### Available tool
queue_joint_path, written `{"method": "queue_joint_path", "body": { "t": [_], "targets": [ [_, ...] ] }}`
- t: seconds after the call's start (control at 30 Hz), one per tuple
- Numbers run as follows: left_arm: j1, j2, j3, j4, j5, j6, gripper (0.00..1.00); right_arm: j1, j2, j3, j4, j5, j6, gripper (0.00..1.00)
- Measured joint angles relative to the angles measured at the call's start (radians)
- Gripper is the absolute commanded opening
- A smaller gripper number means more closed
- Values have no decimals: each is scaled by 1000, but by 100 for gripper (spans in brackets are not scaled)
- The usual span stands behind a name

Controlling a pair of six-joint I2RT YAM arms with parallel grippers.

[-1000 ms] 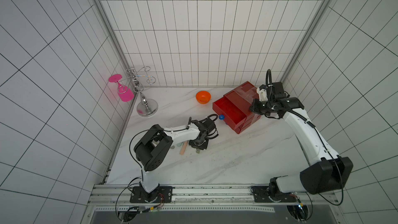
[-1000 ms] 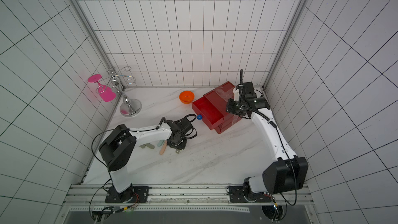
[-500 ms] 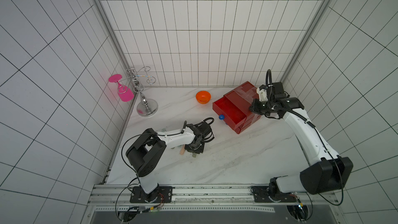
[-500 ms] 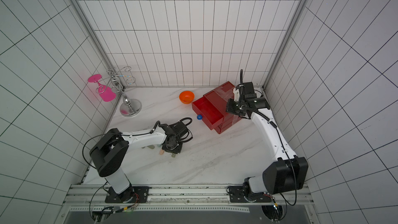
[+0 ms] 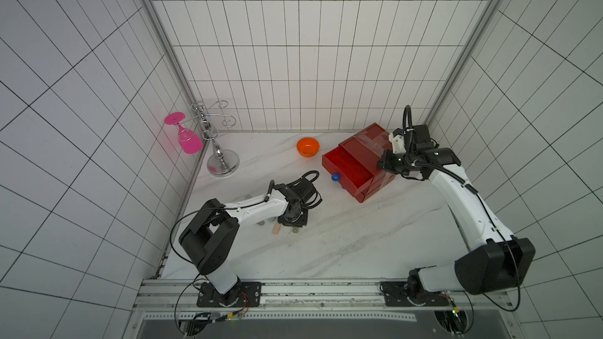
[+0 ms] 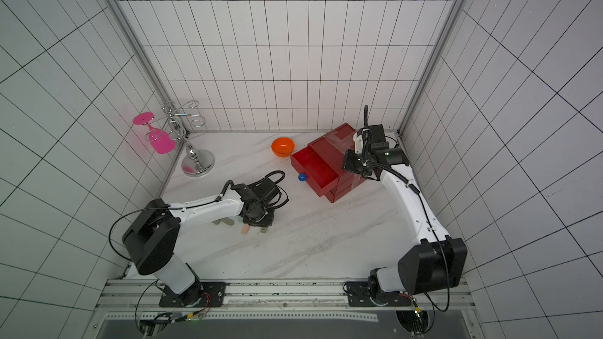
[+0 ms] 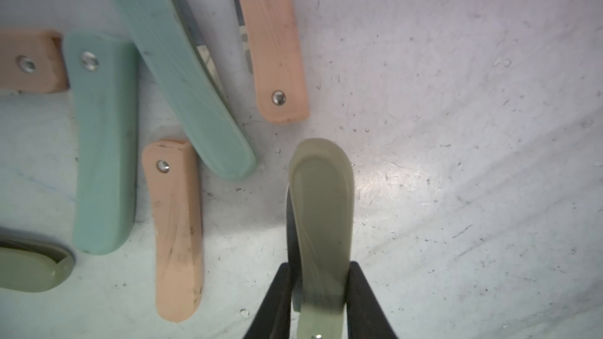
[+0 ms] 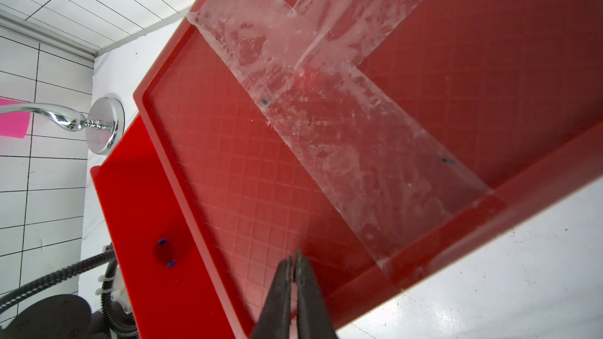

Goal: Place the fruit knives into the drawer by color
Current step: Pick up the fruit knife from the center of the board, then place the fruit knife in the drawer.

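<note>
Olive-grey fruit knife (image 7: pixel 321 190) is sitting pinched in the left gripper (image 7: pixel 319 267), long axis running straight out from the fingers, just beside the peach and mint knives (image 7: pixel 177 223) on the table (image 5: pixel 342 242). Open top drawer (image 5: pixel 347 166) is lying off toward the right arm (right gripper (image 8: pixel 295 262) closed over the red chest (image 8: pixel 489 60)). Left wrist is sitting slightly nearer its base than a second ago.

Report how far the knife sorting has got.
Done: the top drawer is pulled open; no knife shows inside. In hand: the left gripper is shut on an olive knife. Left: three mint knives, three peach knives and two more olive knives lie on the table. The right gripper, shut, is over the chest.
</note>
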Motion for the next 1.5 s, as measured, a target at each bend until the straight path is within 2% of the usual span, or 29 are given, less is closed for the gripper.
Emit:
{"method": "queue_joint_path", "body": {
  "t": [0.3,0.93,1.27,1.5],
  "targets": [
    [43,-66,90,-16,16,-2,25,0,0,0,-2,-3,-3,10],
    [55,-98,468,-76,89,-8,26,0,0,0,-6,-3,-7,10],
    [55,-66,596,-4,184,-98,27,0,0,0,-7,-3,-7,10],
    [29,14,637,92,196,-217,27,0,0,0,-7,-3,-7,10]
  ]
}}
